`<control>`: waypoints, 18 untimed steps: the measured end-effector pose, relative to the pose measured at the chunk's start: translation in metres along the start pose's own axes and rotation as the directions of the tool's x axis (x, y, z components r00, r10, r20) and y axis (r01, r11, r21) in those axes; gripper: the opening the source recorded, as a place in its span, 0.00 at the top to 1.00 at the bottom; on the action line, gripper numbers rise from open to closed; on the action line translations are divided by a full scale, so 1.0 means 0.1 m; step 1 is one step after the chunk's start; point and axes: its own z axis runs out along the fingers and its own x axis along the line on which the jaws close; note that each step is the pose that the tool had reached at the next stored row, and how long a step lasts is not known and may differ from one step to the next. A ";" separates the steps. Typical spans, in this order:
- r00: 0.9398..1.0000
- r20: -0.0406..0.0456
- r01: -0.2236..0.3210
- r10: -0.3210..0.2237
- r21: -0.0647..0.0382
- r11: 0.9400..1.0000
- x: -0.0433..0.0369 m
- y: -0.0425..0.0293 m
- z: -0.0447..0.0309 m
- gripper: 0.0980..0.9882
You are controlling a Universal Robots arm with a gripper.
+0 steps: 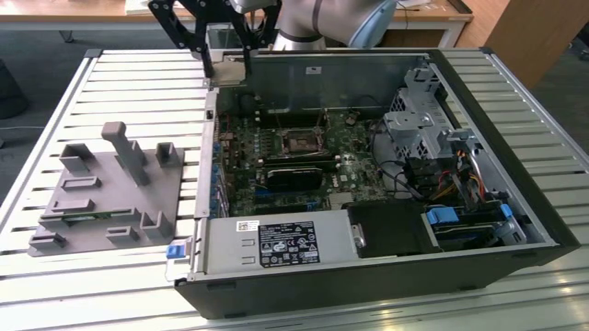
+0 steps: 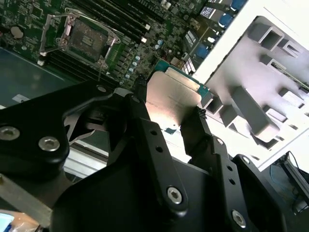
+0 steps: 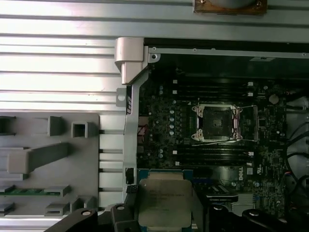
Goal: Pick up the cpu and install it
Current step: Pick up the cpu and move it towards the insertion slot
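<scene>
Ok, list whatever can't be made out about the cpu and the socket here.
- cpu underside: faces away in both wrist views; one edge is cut off by the first wrist view's frame.
- cpu's near part: hidden behind the gripper and its black linkage in the second wrist view.
- cpu socket contacts: too small in the exterior view.

Cropped the arm [image 1: 322, 21] at the exterior view's upper edge. Showed most of the cpu [image 1: 230, 69] there, clamped between the pincer [image 1: 229, 65] fingers. Cut the cpu's near edge at the first wrist view's border, the grey fixture [image 3: 48, 159] likewise. Could not make out the socket [image 1: 301, 140] contacts: too small.
</scene>
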 end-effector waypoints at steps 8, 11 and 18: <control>1.000 0.006 0.000 0.000 0.000 1.000 -0.128 0.003 0.012 0.52; 1.000 0.008 0.000 0.000 0.000 1.000 -0.181 0.004 0.016 0.52; 1.000 0.012 0.001 -0.001 0.000 1.000 -0.294 0.005 0.025 0.52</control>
